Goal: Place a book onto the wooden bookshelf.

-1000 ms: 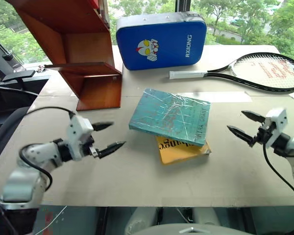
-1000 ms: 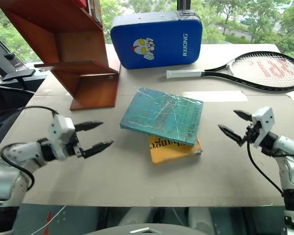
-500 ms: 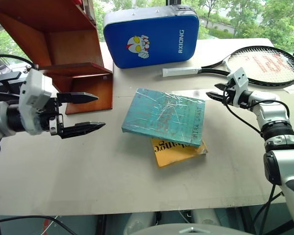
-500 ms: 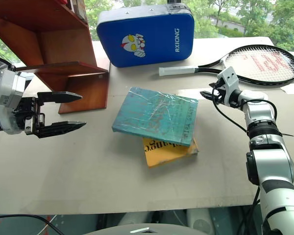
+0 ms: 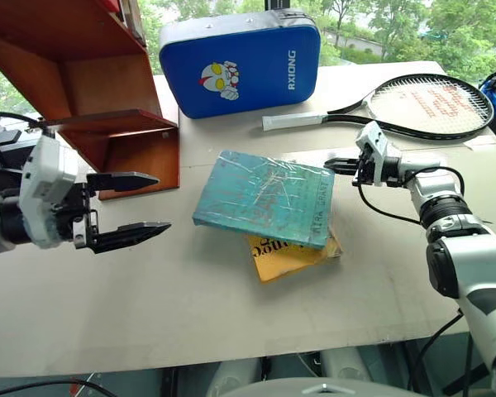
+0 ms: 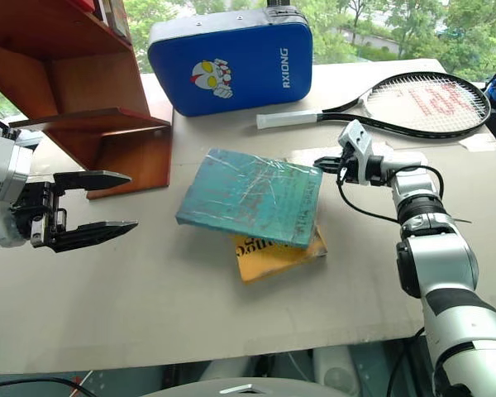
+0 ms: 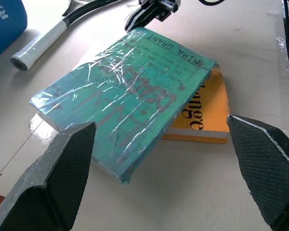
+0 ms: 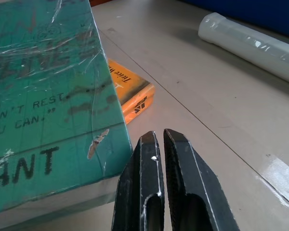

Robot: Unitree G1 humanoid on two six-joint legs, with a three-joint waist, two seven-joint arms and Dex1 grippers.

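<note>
Currently the book (image 5: pixel 264 197) is lying flat on the table (image 5: pixel 190 306), partly covering a yellow-orange book (image 5: pixel 291 254), its lettered edge facing the closed right fingers (image 5: pixel 329 165) just beside its corner. Beyond those fingers a racket (image 5: pixel 397 106) and blue case (image 5: pixel 238 60) are resting; the open left fingers (image 5: pixel 140 207) are hovering between the book and the wooden bookshelf (image 5: pixel 91 91).

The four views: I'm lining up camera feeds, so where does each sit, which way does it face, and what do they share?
Left eye and right eye views: on the head, looking forward and down at the table; both arms show, left gripper open, right gripper shut.
Left wrist view: along its own spread fingers toward the book.
Right wrist view: along its closed fingers at the book's corner.
Shared: the book atop the yellow-orange book.
</note>
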